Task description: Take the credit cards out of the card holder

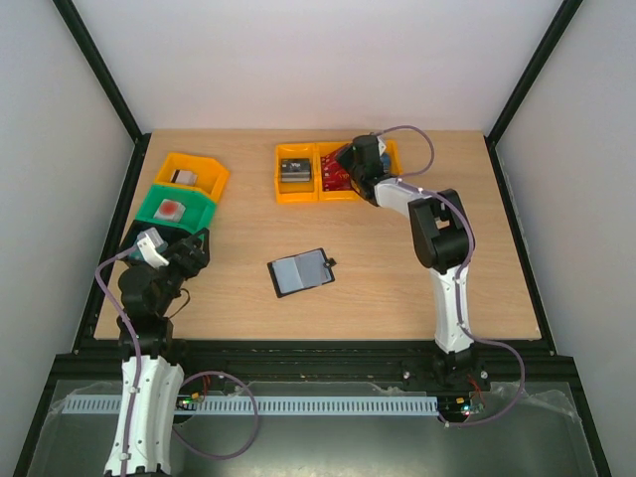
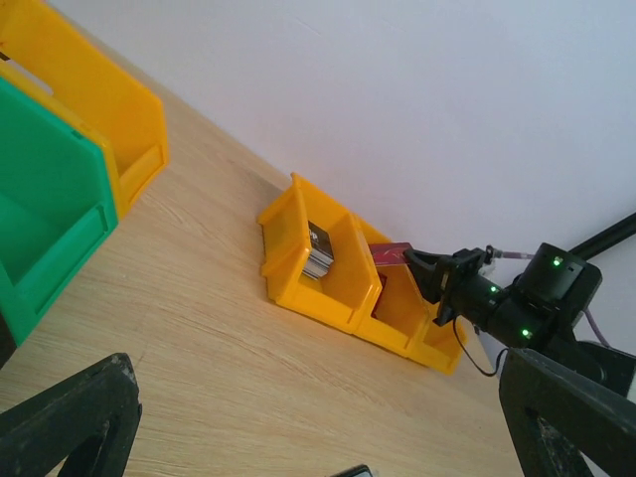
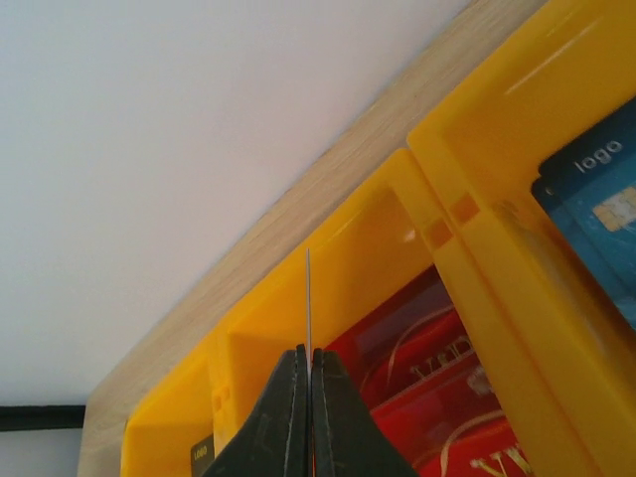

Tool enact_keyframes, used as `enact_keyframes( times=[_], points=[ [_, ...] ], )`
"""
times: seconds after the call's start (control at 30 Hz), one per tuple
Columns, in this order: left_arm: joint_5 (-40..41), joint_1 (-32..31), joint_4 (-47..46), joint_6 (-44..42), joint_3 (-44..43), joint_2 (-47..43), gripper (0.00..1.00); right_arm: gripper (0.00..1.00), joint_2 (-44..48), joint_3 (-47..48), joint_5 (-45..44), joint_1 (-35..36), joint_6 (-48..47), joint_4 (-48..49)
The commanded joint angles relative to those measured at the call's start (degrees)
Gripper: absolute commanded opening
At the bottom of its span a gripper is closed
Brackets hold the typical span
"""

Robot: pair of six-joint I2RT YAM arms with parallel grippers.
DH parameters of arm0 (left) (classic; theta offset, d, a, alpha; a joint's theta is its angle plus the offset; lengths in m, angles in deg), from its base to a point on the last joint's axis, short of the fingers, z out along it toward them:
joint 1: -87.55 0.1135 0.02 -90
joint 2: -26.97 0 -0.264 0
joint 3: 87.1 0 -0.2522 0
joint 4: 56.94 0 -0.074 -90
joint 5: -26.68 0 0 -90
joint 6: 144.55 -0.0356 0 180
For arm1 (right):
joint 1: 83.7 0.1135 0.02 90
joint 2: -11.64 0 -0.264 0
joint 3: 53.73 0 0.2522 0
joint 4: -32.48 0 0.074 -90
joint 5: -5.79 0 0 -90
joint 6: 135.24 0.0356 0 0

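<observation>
The card holder (image 1: pixel 301 271) lies unfolded in the middle of the table, grey-blue inside up; only its corner (image 2: pixel 353 470) shows in the left wrist view. My right gripper (image 1: pixel 343 169) (image 3: pixel 308 350) is shut on a thin credit card (image 3: pixel 308 298), seen edge-on, reddish (image 2: pixel 391 254) from the left wrist. It hangs over the middle orange bin, where red credit cards (image 3: pixel 427 388) lie. Bluish cards (image 3: pixel 596 199) lie in the right bin. My left gripper (image 1: pixel 194 248) (image 2: pixel 318 397) stands open and holds nothing, near the table's left side.
Three orange bins (image 1: pixel 318 187) (image 2: pixel 328 288) stand at the back centre against the wall. An orange bin (image 1: pixel 194 171) and a green bin (image 1: pixel 174 207) sit at the back left, close to my left gripper.
</observation>
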Motion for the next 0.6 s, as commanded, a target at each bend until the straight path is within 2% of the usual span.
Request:
enact_keyframes(
  times=[0.0, 0.13, 0.27, 0.37, 0.57],
  points=[
    [0.37, 0.63, -1.76, 0.57, 1.08, -0.73, 1.0, 0.02, -2.87, 5.09, -2.69, -0.14, 1.59, -0.94],
    [0.42, 0.81, -1.8, 0.57, 1.08, -0.81, 0.99, 0.04, -5.51, 8.36, -2.91, -0.13, 1.16, -2.72],
    [0.47, 1.06, -1.81, 0.53, 1.13, -1.07, 0.99, 0.17, -6.29, 11.21, -3.28, -0.09, -0.76, -6.22],
    [0.46, 1.25, -1.81, 0.57, 1.17, -1.12, 1.0, 0.32, -4.65, 10.82, -4.95, -0.14, -3.31, -7.67],
    [0.33, 1.34, -1.97, 0.64, 1.17, -1.1, 0.99, 0.52, 0.05, 10.86, -10.09, -0.1, -12.2, -11.74]
  ],
)
